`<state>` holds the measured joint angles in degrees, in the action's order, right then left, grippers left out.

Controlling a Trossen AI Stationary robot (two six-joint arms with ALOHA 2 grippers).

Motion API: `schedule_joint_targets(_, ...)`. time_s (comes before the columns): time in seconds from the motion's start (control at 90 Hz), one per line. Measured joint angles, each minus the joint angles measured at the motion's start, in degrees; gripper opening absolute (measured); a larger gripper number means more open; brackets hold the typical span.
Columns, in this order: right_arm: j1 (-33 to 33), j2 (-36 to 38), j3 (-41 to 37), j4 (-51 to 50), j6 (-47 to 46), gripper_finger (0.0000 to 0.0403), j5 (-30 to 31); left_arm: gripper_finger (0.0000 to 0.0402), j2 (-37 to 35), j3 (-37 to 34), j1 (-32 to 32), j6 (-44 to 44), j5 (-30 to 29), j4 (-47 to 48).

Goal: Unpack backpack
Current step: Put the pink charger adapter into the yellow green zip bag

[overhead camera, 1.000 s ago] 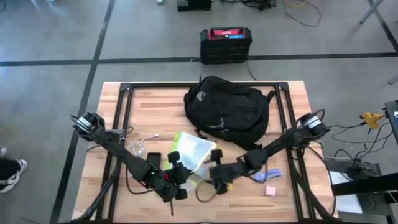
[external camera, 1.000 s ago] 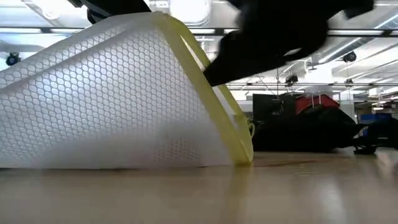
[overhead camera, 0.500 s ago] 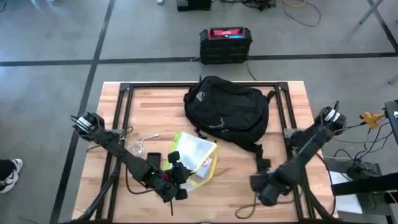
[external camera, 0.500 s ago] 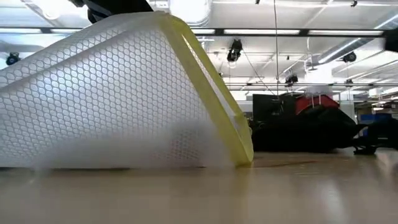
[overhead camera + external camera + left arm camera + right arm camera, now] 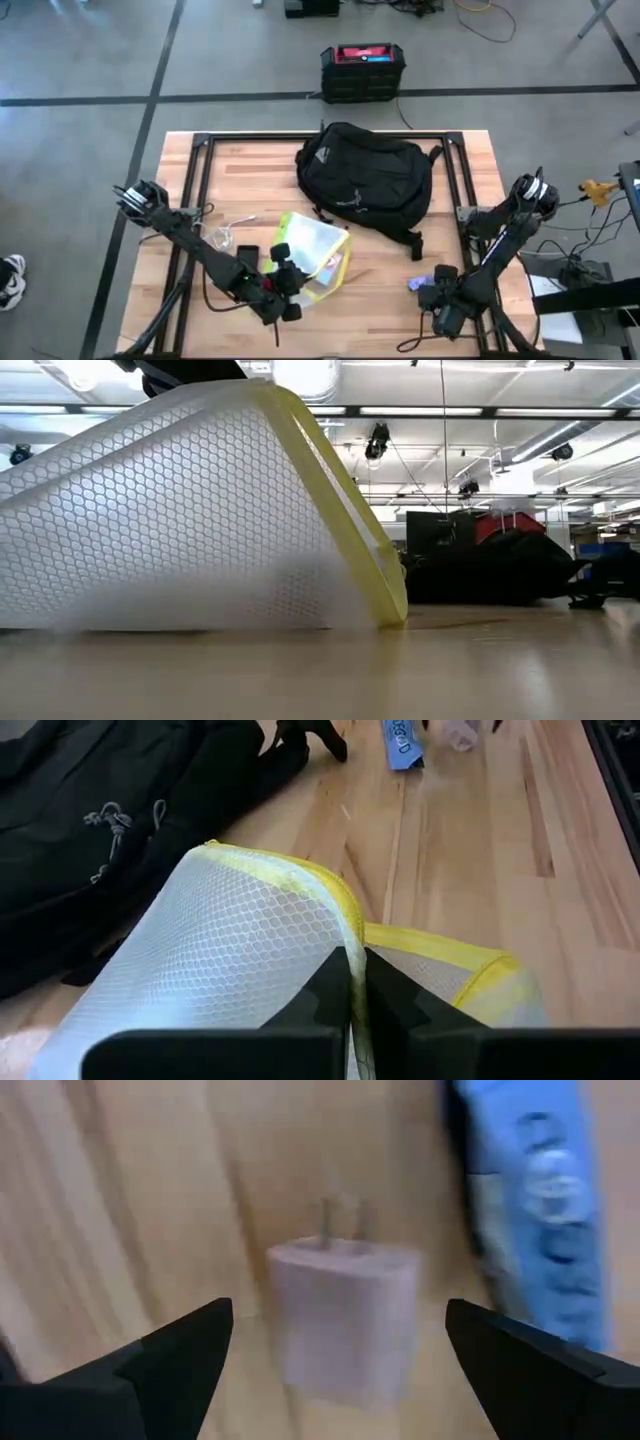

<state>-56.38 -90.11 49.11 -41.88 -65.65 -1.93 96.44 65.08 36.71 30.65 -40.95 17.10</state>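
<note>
Holding a mesh pouch clear of the backpack while the other arm goes for a charger.

The left claw [image 5: 357,988] is clenched on the yellow edge of the white mesh pouch [image 5: 312,248], propping it tilted on the tabletop [image 5: 260,180], likely to keep it out of the way. The right claw [image 5: 335,1350] hangs spread wide over a small white plug adapter [image 5: 343,1320] beside a blue packet [image 5: 540,1210], grasping nothing. The backpack [image 5: 365,180] lies at the tabletop's far middle.
</note>
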Motion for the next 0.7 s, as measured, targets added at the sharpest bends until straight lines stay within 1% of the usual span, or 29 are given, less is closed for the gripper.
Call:
schedule_joint_targets(0.144, 0.27, 0.07, -2.39, 2.04, 0.15, 0.0352, -0.48, 0.0, 0.0, 0.0, 0.0, 0.02, 0.04, 0.04)
schedule_joint_targets(0.244, 0.3, 0.15, -2.91, 2.03, 0.24, 0.0328, 0.45, 0.0, 0.0, 0.0, -0.09, 0.04, 0.04, 0.09)
schedule_joint_targets(0.333, 0.57, 0.15, -3.02, 1.58, 0.51, 0.0278, 1.53, 0.0, 0.0, 0.0, -0.07, 0.04, 0.06, 0.09)
schedule_joint_targets(0.478, 1.29, 0.15, -3.11, 1.18, 1.39, 0.0163, 2.95, 0.0, 0.0, 0.0, -0.08, 0.07, 0.04, 0.09)
schedule_joint_targets(0.6, 1.64, 0.08, -2.77, 1.45, 2.69, 0.0166, 3.39, 0.0, 0.0, 0.0, -0.09, 0.07, 0.04, 0.09)
schedule_joint_targets(0.7, 2.19, -0.13, -0.67, 2.08, 4.67, 0.0166, 4.18, 0.0, 0.0, 0.0, -0.09, 0.07, 0.04, 0.09)
